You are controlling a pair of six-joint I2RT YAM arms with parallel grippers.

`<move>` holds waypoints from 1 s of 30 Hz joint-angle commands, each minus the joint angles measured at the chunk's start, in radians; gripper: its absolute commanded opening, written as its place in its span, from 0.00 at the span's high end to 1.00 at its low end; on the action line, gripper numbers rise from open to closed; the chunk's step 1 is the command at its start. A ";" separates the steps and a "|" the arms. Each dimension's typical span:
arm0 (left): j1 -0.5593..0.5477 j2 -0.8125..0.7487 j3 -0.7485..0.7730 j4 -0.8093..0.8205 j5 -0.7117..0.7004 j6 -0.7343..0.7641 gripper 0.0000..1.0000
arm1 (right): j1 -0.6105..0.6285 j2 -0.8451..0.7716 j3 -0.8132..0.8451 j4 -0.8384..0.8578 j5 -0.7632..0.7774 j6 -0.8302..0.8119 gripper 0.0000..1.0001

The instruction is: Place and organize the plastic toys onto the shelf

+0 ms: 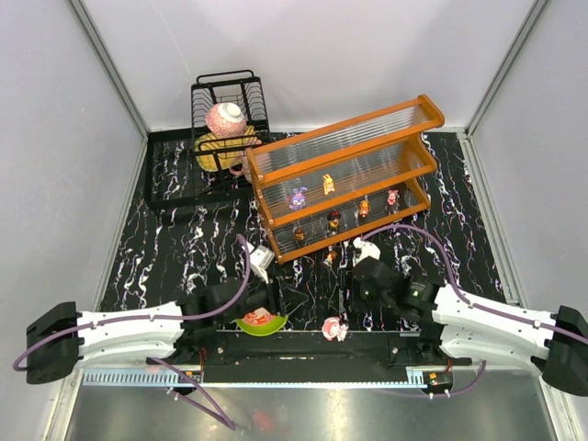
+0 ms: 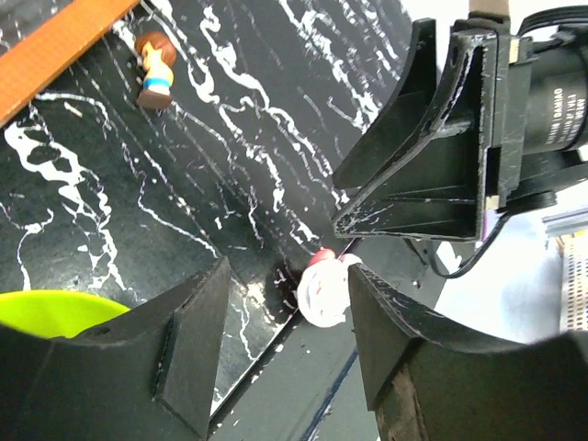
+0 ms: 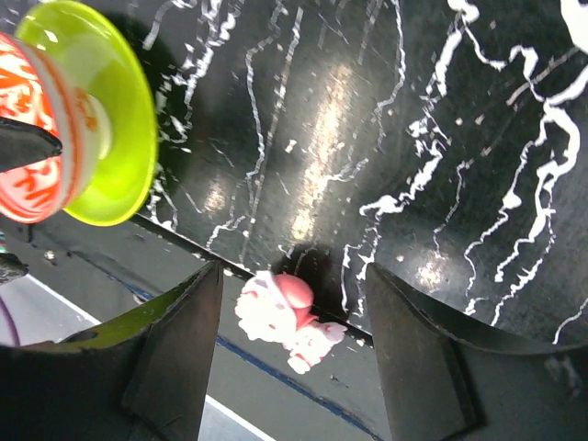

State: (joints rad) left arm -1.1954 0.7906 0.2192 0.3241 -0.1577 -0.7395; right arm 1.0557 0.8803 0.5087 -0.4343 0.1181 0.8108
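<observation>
White lettering on the black cylinder (image 2: 560, 92) of the right arm seems to read DAMIAO. The right claw (image 3: 294, 358) and the left claw (image 2: 285, 354) both stand released, their scuffed matte-black fingers gripping nothing. A glossy pink-and-white round toy (image 3: 280, 308) lies at the near edge of the black, white-veined table (image 1: 184, 248), just right of a lime-green dish under a white bowl (image 3: 83, 129) patterned in orange-red, while a purple toy (image 1: 298, 197) and a yellow toy (image 1: 328, 185) stand on the orange-framed shelf (image 1: 340, 138) of clear ribbed plastic, beside a black wire dish rack (image 1: 228, 106) at the far side, with plain grey walls around.
</observation>
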 commanded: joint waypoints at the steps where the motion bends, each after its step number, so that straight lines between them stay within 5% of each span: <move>1: 0.003 0.059 0.032 0.052 0.046 0.002 0.41 | 0.006 0.049 0.036 -0.057 -0.043 0.041 0.33; 4: 0.003 0.101 0.048 0.075 0.063 0.002 0.38 | 0.004 0.092 0.040 -0.061 -0.084 0.031 0.39; 6: 0.003 0.107 0.057 0.075 0.070 0.008 0.23 | 0.004 0.127 0.040 -0.060 -0.115 0.021 0.39; 9: 0.003 0.105 0.060 0.070 0.070 0.014 0.16 | 0.003 0.172 0.040 -0.040 -0.184 -0.004 0.43; 18: 0.003 0.078 0.048 0.066 0.052 0.011 0.14 | 0.006 0.206 0.004 0.037 -0.287 -0.010 0.53; 30: 0.003 0.073 0.029 0.082 0.050 -0.008 0.14 | 0.004 0.157 -0.058 0.078 -0.342 0.018 0.38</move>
State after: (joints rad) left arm -1.1954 0.8829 0.2363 0.3462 -0.1089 -0.7380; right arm 1.0557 1.0660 0.4732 -0.4068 -0.1719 0.8207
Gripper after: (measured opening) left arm 0.857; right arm 0.617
